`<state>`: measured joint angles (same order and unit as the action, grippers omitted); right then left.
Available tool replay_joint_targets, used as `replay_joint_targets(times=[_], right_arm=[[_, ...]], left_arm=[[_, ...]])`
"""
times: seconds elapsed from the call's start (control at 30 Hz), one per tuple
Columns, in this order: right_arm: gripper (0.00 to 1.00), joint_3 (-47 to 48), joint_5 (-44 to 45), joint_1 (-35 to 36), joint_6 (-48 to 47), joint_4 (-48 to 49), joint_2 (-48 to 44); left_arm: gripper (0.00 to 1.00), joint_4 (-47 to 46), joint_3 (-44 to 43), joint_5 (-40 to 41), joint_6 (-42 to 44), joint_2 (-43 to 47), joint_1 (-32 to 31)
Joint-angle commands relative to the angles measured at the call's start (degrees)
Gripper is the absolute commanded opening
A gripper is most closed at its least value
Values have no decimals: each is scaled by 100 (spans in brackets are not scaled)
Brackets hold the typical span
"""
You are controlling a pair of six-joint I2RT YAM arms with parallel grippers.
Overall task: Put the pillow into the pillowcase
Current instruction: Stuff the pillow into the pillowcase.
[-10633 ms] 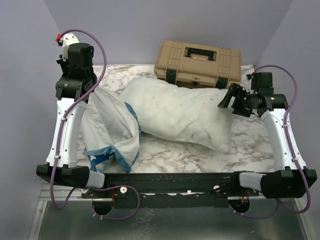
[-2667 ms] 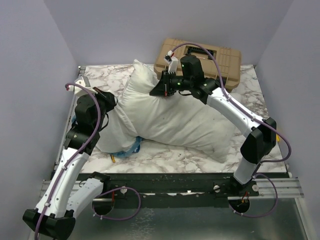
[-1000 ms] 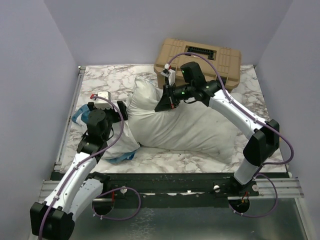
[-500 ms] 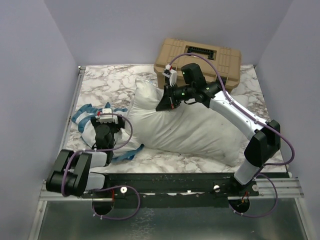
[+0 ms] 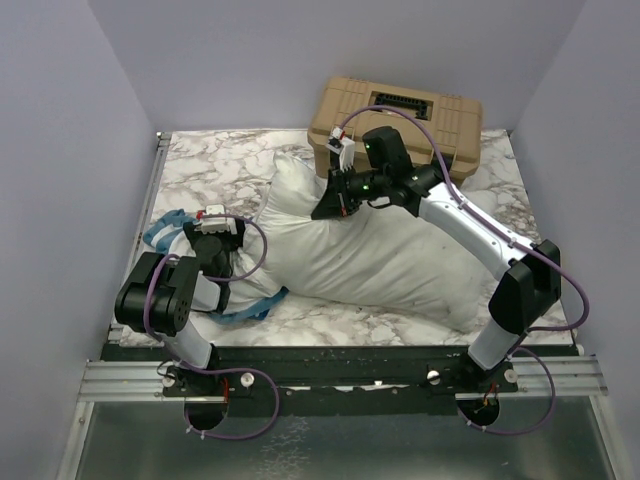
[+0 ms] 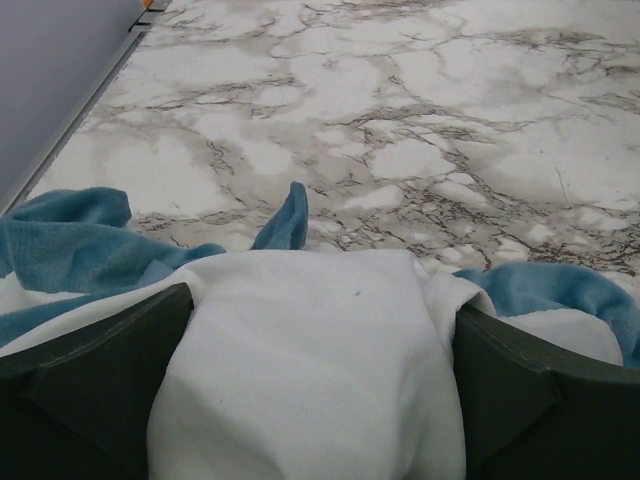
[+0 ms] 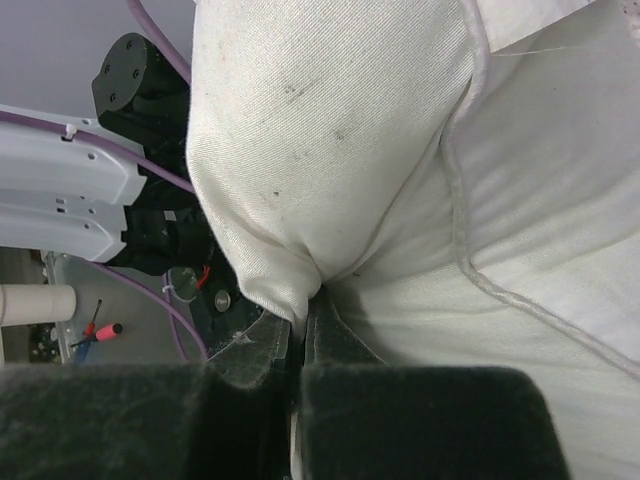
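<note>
The job looks to be at the stage of bringing pillow and case together; nothing has gone in yet. The pillow (image 5: 380, 250) lies across the middle of the table (image 5: 220, 165), running from about eleven o'clock down to four o'clock. The pillowcase (image 5: 250, 288) is bunched at roughly eight o'clock, touching the pillow's near-left end, white lining outward and blue frill spilling around it.

The right gripper (image 5: 335, 203) is clamped tight on a fold of the pillow's upper-left corner, holding it a little off the table, with the tan case (image 5: 395, 120) just behind at twelve o'clock. The left gripper (image 6: 320, 310) has its jaws spread as wide as they go, straddling a hump of the pillowcase's white cloth without gripping it.

To my eye, the next move calls for the left gripper to close on one layer at the case's mouth and hold it open, so the pinched corner can be fed in. I can't make out where the mouth is.
</note>
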<state>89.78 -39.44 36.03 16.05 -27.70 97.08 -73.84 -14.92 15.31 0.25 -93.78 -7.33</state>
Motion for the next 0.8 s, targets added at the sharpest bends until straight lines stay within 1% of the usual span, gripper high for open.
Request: replay_joint_targets(times=[0.0, 0.2, 0.37, 0.43, 0.77], right_arm=[[0, -230, -25, 40, 71, -40, -59], [0, -358, -91, 42, 65, 94, -58], [0, -560, -219, 44, 177, 427, -98], [0, -487, -280, 44, 186, 378, -82], [0, -542, 17, 40, 219, 424, -447]], left_arm=[[99, 160, -101, 90, -113, -88, 22], [99, 160, -99, 94, -113, -82, 24], [99, 160, -99, 91, -113, -80, 21], [99, 161, -99, 95, -113, -84, 25], [99, 160, -97, 93, -113, -85, 27]])
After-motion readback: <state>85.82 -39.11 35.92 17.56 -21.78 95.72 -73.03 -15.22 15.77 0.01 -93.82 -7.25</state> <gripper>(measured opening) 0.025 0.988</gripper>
